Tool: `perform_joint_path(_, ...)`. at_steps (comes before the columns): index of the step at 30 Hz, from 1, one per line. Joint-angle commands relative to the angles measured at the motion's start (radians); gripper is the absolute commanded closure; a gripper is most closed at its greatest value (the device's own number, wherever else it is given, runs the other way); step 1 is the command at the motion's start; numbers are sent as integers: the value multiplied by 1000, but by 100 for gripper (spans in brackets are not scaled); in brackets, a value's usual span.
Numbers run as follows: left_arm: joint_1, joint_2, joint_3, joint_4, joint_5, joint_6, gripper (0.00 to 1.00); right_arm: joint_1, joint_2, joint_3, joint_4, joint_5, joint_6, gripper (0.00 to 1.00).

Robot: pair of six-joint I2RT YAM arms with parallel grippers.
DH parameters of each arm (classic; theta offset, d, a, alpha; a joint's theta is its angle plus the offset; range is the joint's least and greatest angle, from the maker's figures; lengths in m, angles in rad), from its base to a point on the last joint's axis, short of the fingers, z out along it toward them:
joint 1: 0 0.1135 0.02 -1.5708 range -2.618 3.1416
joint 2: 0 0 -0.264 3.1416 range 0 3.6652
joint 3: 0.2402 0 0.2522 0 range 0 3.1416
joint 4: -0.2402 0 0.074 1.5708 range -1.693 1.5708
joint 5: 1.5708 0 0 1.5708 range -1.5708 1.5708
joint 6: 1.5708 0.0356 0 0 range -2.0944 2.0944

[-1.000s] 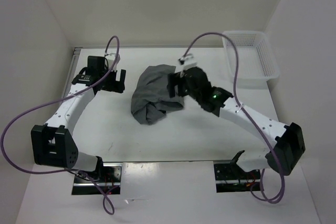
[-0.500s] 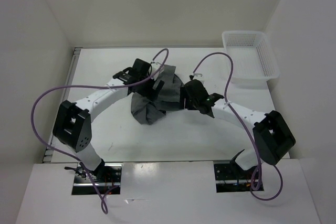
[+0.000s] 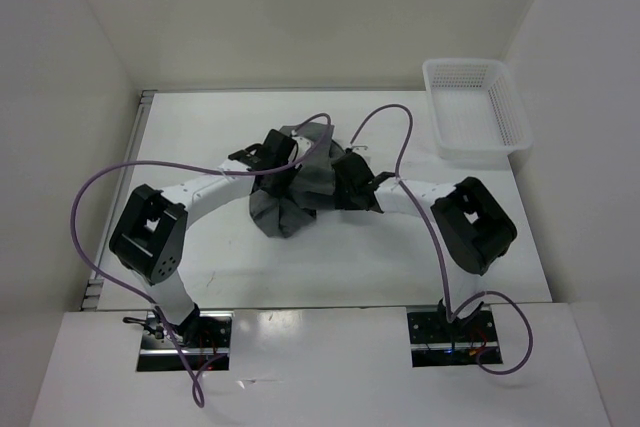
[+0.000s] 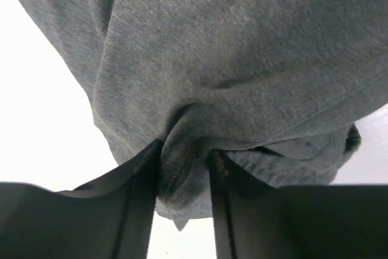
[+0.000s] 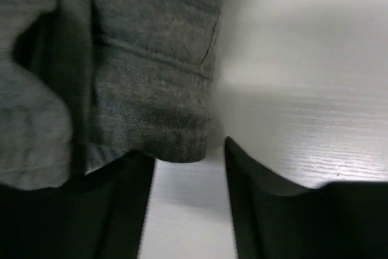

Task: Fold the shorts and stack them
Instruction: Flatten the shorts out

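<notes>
The grey shorts (image 3: 285,209) lie crumpled in a heap at the middle of the table. My left gripper (image 3: 292,161) sits on the heap's left part. In the left wrist view that gripper (image 4: 185,150) is shut on a bunched fold of the shorts (image 4: 230,59), which fill the view above the fingers. My right gripper (image 3: 347,183) is at the heap's right edge. In the right wrist view it (image 5: 187,150) stands open. A hemmed edge of the shorts (image 5: 151,59) lies at the mouth of the jaws, over the left finger (image 5: 115,204), with bare table between the fingers.
A white mesh basket (image 3: 480,152) stands at the back right corner of the table (image 3: 200,127). Purple cables (image 3: 95,197) loop above both arms. White walls close in the table on the left, back and right.
My left arm swung in from the left onto the shorts and closed on a fold. My right gripper narrowed and shifted slightly left along the heap's right edge.
</notes>
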Motion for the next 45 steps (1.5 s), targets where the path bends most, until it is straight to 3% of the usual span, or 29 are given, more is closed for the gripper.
perform_joint_path(1,0,11,20,31,-23,3,61,-28,21,52,11,69,42,51)
perform_joint_path(2,0,11,11,31,-32,3,65,-59,21,52,11,69,51,64)
perform_joint_path(3,0,11,11,31,-32,3,77,-71,-3,40,30,69,51,72)
perform_joint_path(5,12,11,11,31,-32,3,88,-91,-32,26,54,59,62,88)
perform_joint_path(8,55,-12,48,-4,-23,3,93,-113,-78,17,108,59,47,99)
perform_joint_path(11,113,-47,106,-60,26,3,95,-136,-88,35,128,59,1,100)
perform_joint_path(15,260,-131,152,-139,144,3,95,-215,-54,200,81,120,-45,100)
perform_joint_path(17,389,-162,137,-169,201,3,91,-251,-17,285,30,141,-74,100)
perform_joint_path(20,482,-226,33,-199,266,3,82,-306,41,484,-16,152,-114,100)
perform_joint_path(21,482,-261,-1,-199,275,3,79,-321,63,523,-28,137,-123,97)
perform_joint_path(22,482,-280,-62,-212,290,3,76,-343,86,563,-45,96,-137,78)
perform_joint_path(25,491,-338,-131,-232,347,3,47,-343,175,699,-122,25,-205,30)
perform_joint_path(27,491,-364,-173,-232,359,3,26,-343,185,733,-148,16,-214,28)
perform_joint_path(30,515,-374,-196,-232,359,3,16,-322,86,642,-108,16,-214,23)
perform_joint_path(35,526,-385,-205,-206,332,3,11,-208,-77,355,-29,-48,-194,26)
perform_joint_path(40,467,-302,-122,-125,289,3,9,-15,-80,203,37,-202,-158,26)
perform_joint_path(42,434,-251,-81,-87,235,3,9,8,-80,177,95,-286,-147,26)
perform_joint_path(45,341,-184,-81,-6,85,3,9,8,-52,143,122,-259,-110,25)
